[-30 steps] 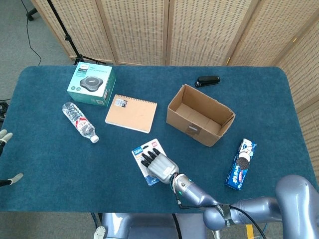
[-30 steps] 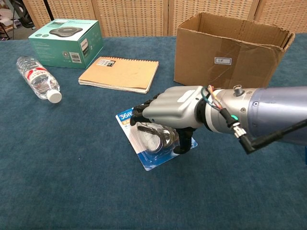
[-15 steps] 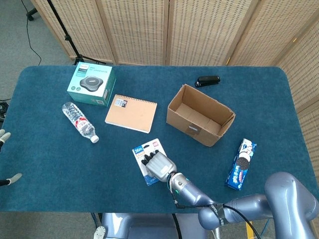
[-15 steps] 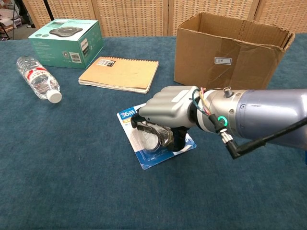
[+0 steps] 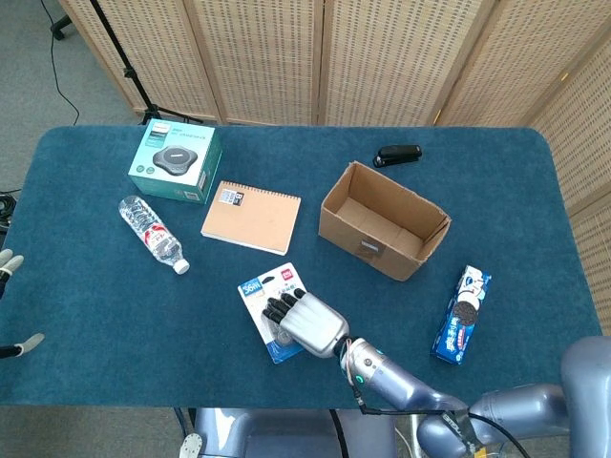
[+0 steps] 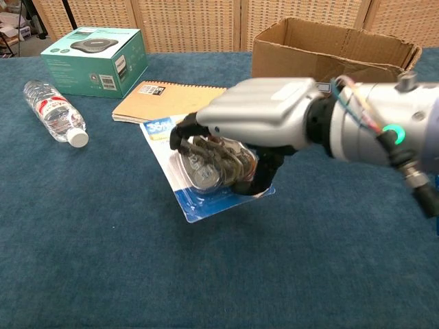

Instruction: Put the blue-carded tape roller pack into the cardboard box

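Table (image 5: pixel 86 286) covered in dark blue cloth carried everything, with wicker screens (image 5: pixel 382 57) standing behind its far edge. Largest upon it was the open cardboard box (image 5: pixel 384 219), set right of centre with its flaps up and its inside showing brown. Left of the box lay a tan spiral notebook (image 5: pixel 251 217), flat on the cloth, and further left a teal carton (image 5: pixel 176 161) printed with a round dark device. Below that carton a clear water bottle (image 5: pixel 153 234) with a white cap lay on its side. Right of the cardboard box, near the table's right edge, a blue packet of sandwich cookies (image 5: pixel 461 314) lay flat. The right hand (image 6: pixel 257 120), silver with black fingers (image 6: pixel 184 133), reached in from the near edge and grasped the blue-carded tape roller pack (image 6: pixel 199 199), its fingers curled over the clear blister; in the chest view the pack sat tilted and raised off the cloth, near the notebook's lower corner and well apart from the box. A black stapler (image 5: pixel 397 155) lay beyond the box near the far edge. Of the left hand (image 5: pixel 10 262) only pale fingers showed at the left border, over the table's edge, and they were spread open.
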You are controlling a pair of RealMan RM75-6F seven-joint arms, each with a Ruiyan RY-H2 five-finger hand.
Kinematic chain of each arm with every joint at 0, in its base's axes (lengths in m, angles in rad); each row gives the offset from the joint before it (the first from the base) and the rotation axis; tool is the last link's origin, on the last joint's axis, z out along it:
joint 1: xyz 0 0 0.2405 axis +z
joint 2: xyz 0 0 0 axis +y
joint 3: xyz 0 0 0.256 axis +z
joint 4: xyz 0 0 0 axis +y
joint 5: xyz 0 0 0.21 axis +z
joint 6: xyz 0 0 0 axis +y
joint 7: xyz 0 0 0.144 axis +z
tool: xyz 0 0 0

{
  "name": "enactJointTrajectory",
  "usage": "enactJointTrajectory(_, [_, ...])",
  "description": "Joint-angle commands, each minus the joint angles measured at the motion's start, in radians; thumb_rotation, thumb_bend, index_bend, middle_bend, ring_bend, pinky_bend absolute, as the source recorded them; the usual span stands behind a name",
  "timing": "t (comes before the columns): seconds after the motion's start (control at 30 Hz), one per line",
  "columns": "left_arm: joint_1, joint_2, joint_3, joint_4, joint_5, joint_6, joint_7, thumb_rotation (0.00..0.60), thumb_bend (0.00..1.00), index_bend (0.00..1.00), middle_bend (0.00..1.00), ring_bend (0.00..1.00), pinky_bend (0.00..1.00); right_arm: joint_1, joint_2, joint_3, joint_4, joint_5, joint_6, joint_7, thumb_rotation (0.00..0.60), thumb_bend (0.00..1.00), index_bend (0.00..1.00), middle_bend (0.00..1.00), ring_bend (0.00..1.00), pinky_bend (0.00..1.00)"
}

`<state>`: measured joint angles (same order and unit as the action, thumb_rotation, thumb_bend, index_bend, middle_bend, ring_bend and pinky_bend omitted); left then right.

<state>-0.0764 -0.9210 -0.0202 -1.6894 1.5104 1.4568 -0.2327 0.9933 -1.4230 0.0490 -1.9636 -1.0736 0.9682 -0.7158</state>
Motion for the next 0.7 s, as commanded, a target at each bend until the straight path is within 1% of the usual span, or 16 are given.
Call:
enactJointTrajectory(0.03, [0.000,-0.001,0.001,-0.002,0.002,0.000,0.005,0.600,0.00,0.00,0.00,0.00,0.00,-0.053,0.138,0.019,-0.120,-0.127,0.030,0.145,0.600,0.77,0.49,0.49,0.31,0.28])
enactJointTrajectory(0.1, [0.000,-0.003,0.001,-0.005,0.003,0.000,0.012,0.600,0.00,0.00,0.00,0.00,0.00,-0.069,0.206,0.040,-0.166,-0.167,0.032,0.227,0.600,0.78,0.49,0.49,0.31,0.28])
enactJointTrajectory(0.13, [-0.001,-0.003,0.002,-0.006,0.004,0.000,0.017,0.600,0.00,0.00,0.00,0.00,0.00,-0.080,0.247,0.073,-0.193,-0.165,0.049,0.293,0.600,0.78,0.49,0.49,0.31,0.28])
enactJointTrajectory(0.17, [-0.001,-0.005,0.002,-0.008,0.005,0.000,0.023,0.600,0.00,0.00,0.00,0.00,0.00,-0.084,0.307,0.103,-0.208,-0.155,0.033,0.374,0.600,0.78,0.49,0.48,0.31,0.28])
enactJointTrajectory(0.27, [-0.001,-0.007,0.003,-0.010,0.005,0.001,0.028,0.600,0.00,0.00,0.00,0.00,0.00,-0.078,0.395,0.157,-0.183,-0.139,-0.013,0.506,0.600,0.81,0.49,0.48,0.31,0.28])
enactJointTrajectory(0.4, [-0.001,-0.008,0.001,-0.010,0.000,-0.001,0.031,0.600,0.00,0.00,0.00,0.00,0.00,-0.074,0.450,0.197,-0.155,-0.114,-0.051,0.596,0.600,0.85,0.49,0.48,0.31,0.28])
enactJointTrajectory(0.47, [-0.005,-0.009,-0.002,-0.009,-0.009,-0.009,0.034,0.600,0.00,0.00,0.00,0.00,0.00,-0.077,0.489,0.228,-0.141,-0.090,-0.069,0.665,0.600,0.89,0.49,0.48,0.31,0.28])
enactJointTrajectory(0.53, [-0.009,-0.010,-0.004,-0.009,-0.017,-0.018,0.036,0.600,0.00,0.00,0.00,0.00,0.00,-0.077,0.516,0.244,-0.135,-0.081,-0.097,0.720,0.600,0.94,0.49,0.48,0.31,0.28])
enactJointTrajectory(0.6, [-0.012,-0.012,-0.005,-0.010,-0.023,-0.026,0.042,0.600,0.00,0.00,0.00,0.00,0.00,-0.076,0.544,0.261,-0.118,-0.055,-0.146,0.803,0.600,0.99,0.49,0.48,0.31,0.28])
enactJointTrajectory(0.7, [-0.014,-0.014,-0.006,-0.014,-0.026,-0.030,0.053,0.600,0.00,0.00,0.00,0.00,0.00,-0.065,0.580,0.284,-0.081,-0.032,-0.254,0.933,0.600,1.00,0.49,0.48,0.31,0.28])
